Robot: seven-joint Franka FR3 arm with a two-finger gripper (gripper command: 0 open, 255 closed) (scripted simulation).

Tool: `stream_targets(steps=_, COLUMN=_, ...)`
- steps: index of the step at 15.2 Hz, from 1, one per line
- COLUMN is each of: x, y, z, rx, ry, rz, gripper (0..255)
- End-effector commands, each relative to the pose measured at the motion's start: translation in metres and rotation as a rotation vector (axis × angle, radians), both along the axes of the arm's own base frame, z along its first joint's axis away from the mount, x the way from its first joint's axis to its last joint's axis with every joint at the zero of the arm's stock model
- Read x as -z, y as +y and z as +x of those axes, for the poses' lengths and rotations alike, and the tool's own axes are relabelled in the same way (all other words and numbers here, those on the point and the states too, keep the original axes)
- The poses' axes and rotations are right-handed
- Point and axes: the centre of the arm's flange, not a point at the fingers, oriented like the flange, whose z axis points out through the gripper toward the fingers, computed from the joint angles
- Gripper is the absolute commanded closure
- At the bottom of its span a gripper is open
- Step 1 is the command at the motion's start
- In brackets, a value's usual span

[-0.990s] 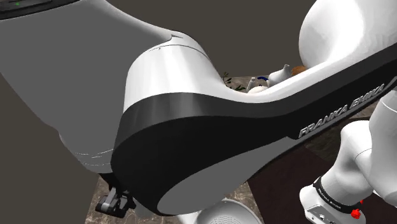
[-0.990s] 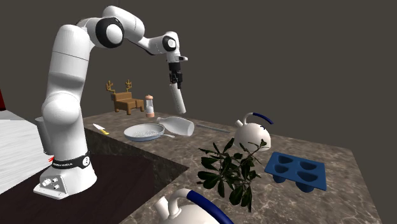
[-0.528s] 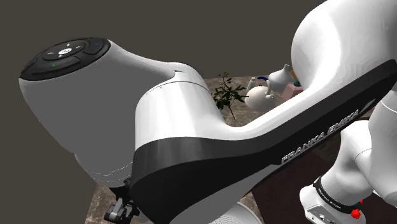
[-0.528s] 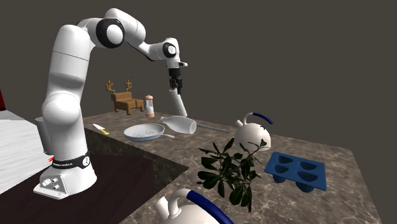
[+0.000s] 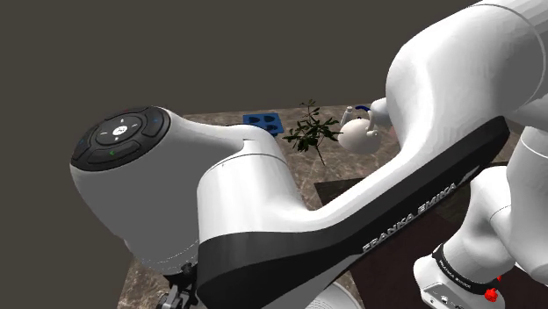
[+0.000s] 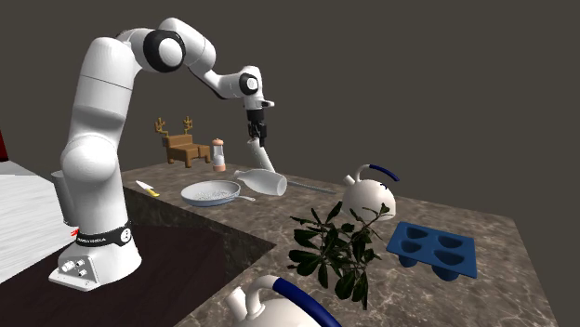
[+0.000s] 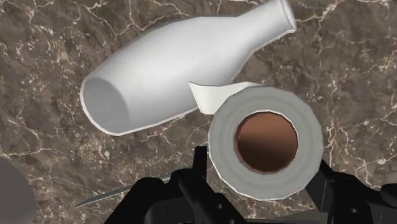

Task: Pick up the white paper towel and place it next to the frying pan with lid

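While the gripper (image 6: 258, 137) hangs over the back part of the counter (image 6: 302, 206), its black fingers (image 7: 200, 160) pinch the paper towel roll (image 7: 266, 140) from both sides. The roll is held off the stone and looks tilted in the second exterior view. Along the wrist view its brown core faces the camera, and a loose flap (image 7: 213, 95) of sheet points toward a white bottle (image 7: 184, 70) lying on its side directly below.

The frying pan (image 6: 212, 193) sits just beside that bottle, on the second exterior view's left. A knife (image 6: 147, 189) lies near the counter's left edge, with a strip of bare stone between it and the pan. A wooden reindeer chair (image 6: 178, 146) and a shaker (image 6: 218, 154) stand close to the rear edge. To the right of the bottle a thin grey blade-like utensil lies on the stone, before a white kettle (image 6: 372, 195) with a blue handle. A leafy plant (image 6: 335, 246) and a blue mould (image 6: 432, 246) fill the near right corner, and a second kettle (image 6: 279, 302) stands at the front edge.

The counter is dark brown marble veined in white. The arm's base (image 6: 93, 265) stands on a lower dark panel beside it. Behind it all the wall is plain dark grey-brown.
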Motion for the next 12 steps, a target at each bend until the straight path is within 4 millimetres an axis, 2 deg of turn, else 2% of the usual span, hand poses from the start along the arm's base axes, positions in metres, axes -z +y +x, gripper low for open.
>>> stream_targets(steps=1, x=0.0136, y=0.0001, z=-0.0004, rx=0.0, ry=0.0, rz=0.0, gripper=255)
stream_targets(steps=9, x=0.0136, y=0.0001, z=-0.0004, rx=0.0, ry=0.0, rz=0.0, gripper=255)
stream_targets(steps=10, x=0.0136, y=0.0001, z=-0.0004, rx=0.0, ry=0.0, rz=0.0, gripper=0)
stream_targets(steps=12, x=0.0136, y=0.0001, z=-0.0004, rx=0.0, ry=0.0, rz=0.0, gripper=0)
